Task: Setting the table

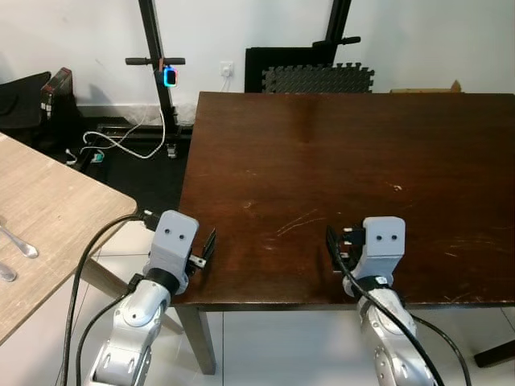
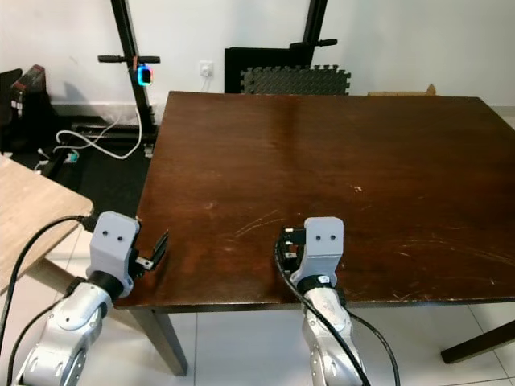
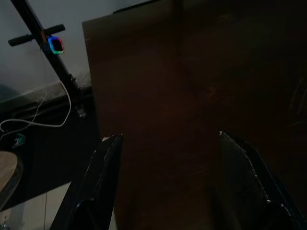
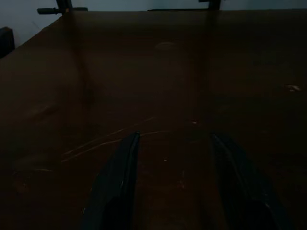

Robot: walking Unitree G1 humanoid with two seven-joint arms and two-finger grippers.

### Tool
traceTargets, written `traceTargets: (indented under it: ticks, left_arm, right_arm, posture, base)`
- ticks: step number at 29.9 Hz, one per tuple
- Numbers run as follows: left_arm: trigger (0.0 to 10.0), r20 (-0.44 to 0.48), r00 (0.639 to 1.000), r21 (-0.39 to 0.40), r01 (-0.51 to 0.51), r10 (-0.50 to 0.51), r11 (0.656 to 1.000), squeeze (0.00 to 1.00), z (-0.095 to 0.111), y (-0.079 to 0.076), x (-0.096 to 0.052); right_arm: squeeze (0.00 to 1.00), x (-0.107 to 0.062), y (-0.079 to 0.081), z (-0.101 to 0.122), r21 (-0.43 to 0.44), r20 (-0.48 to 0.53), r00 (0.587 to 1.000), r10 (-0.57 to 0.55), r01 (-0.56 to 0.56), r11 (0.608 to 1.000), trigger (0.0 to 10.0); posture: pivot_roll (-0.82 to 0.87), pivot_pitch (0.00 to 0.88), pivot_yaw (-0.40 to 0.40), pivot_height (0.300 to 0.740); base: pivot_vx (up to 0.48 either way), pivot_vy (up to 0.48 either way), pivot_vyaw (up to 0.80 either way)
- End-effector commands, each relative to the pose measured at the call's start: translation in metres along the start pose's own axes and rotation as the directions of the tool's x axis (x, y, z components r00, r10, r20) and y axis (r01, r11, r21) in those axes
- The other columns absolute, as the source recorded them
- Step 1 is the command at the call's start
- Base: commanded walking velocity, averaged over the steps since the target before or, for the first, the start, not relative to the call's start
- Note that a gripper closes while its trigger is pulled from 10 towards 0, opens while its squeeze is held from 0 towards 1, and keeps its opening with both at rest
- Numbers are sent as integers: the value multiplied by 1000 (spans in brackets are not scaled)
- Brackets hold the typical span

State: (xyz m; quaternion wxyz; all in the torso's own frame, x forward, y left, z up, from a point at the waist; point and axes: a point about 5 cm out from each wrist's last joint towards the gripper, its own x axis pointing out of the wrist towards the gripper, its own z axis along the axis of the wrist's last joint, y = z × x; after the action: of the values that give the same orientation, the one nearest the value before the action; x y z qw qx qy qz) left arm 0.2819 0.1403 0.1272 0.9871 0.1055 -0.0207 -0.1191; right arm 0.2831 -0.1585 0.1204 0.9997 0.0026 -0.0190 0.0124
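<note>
Barely begun: dark table (image 1: 338,145) bare, nothing laid. Left gripper (image 1: 206,249) and right gripper (image 1: 338,241) at near edge, jaws wide, empty. Cutlery (image 1: 16,241) waits on side table (image 1: 56,209).

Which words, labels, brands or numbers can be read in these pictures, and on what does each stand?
None can be read.
The dark table bears only scratches.
The glowing display on the black stand is too small to read.
Both grippers, left and right, show no marking.
</note>
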Motion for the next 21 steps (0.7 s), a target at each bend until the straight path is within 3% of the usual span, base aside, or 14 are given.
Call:
traceTargets:
  ticks: [1, 11, 21]
  left_arm:
    - [10000, -19, 1000, 10, 8, -8, 1000, 0, -3, -1, -3]
    - [10000, -28, 1000, 11, 7, -7, 1000, 0, -4, 0, -4]
    - [10000, -31, 1000, 11, 8, -7, 1000, 0, -5, -1, -4]
  right_arm:
    - [0, -2, -1, -5, 1, -19, 1000, -8, 8, 1000, 10000]
    - [0, -2, 0, -5, 14, -22, 1000, 1, -1, 1000, 10000]
    - [0, -2, -2, -6, 34, -33, 999, -11, 13, 999, 10000]
  posture:
    - [-51, 32, 51, 740]
    - [-50, 34, 53, 740]
    - [-51, 34, 53, 740]
  base:
    - [0, 0, 0]
    - [0, 0, 0]
    - [0, 0, 800]
